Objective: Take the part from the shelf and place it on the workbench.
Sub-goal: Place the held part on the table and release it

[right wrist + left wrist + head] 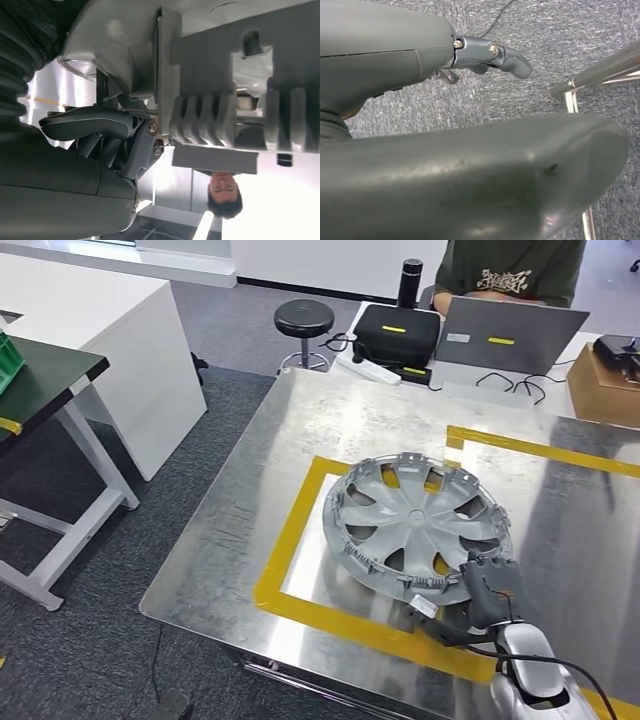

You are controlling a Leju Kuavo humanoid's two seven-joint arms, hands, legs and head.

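Left hand (486, 55): hangs over grey carpet, fingers apart, holding nothing.
Hubcap (417, 525): round, lies nearly flat at frame centre on the steel workbench (249, 530), inside the yellow tape outline (290, 540).
Right hand (494, 590): lower right, fingers gripping the hubcap's near rim.
Room: bare steel left of hubcap.

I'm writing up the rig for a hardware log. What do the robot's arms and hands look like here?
The right arm is glossy silver with a black cable along it, ending in a dark grey right hand with jointed fingers pinned by metal screws. The left hand has smooth matte grey shells, a thick grey thumb and a darker finger.
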